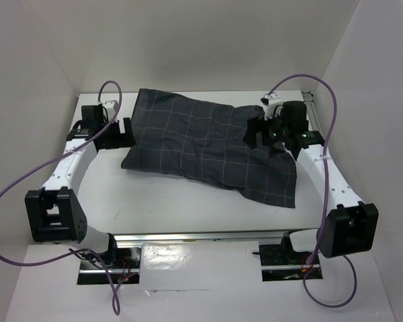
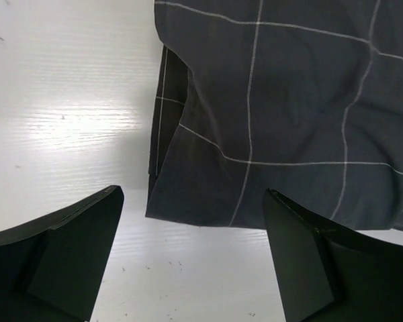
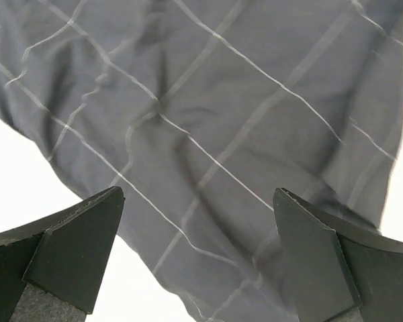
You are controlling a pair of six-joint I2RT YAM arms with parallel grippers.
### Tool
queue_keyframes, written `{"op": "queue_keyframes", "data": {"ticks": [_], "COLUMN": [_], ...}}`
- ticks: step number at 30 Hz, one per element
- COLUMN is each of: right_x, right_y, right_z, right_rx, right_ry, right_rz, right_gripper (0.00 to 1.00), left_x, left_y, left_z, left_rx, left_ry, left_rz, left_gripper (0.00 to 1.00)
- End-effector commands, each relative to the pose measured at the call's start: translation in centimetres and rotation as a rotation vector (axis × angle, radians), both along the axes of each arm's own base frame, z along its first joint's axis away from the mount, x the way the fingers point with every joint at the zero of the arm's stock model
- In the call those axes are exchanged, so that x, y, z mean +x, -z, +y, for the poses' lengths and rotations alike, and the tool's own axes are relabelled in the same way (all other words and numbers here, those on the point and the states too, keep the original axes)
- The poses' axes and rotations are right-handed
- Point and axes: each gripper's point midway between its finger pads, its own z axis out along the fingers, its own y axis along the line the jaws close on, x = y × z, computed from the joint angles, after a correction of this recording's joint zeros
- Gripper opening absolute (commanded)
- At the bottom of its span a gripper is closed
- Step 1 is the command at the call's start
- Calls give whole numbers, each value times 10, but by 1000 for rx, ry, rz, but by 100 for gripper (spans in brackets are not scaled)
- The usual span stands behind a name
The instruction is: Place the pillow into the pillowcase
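Note:
The dark grey pillowcase with its thin pale grid lies across the middle of the white table, puffed up toward its left end and flat and wrinkled at the right. The pillow itself is hidden; no white cushion shows. My left gripper stands open at the pillowcase's left edge, its jaws wide over bare table just short of the cloth. My right gripper hovers open above the right part of the pillowcase, with nothing between its fingers.
White walls close in the table at the left, back and right. A metal rail runs along the near edge between the arm bases. Purple cables loop beside both arms.

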Motion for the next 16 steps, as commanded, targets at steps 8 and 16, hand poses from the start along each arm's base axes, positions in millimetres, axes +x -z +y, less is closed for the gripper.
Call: {"op": "queue_keyframes", "data": {"ticks": [8, 16], "right_x": [12, 10], "right_y": [-19, -6], "right_z": [70, 64], "right_rx": [-67, -86], "right_ry": [-194, -174], "right_rz": [-83, -66], "right_gripper": [100, 100], "left_x": [28, 17], "left_y": [-1, 9], "left_z": [-14, -7], "left_rx": [-112, -90], "left_ry": [58, 39], "left_rz": [-24, -10], "left_gripper": [99, 96]}}
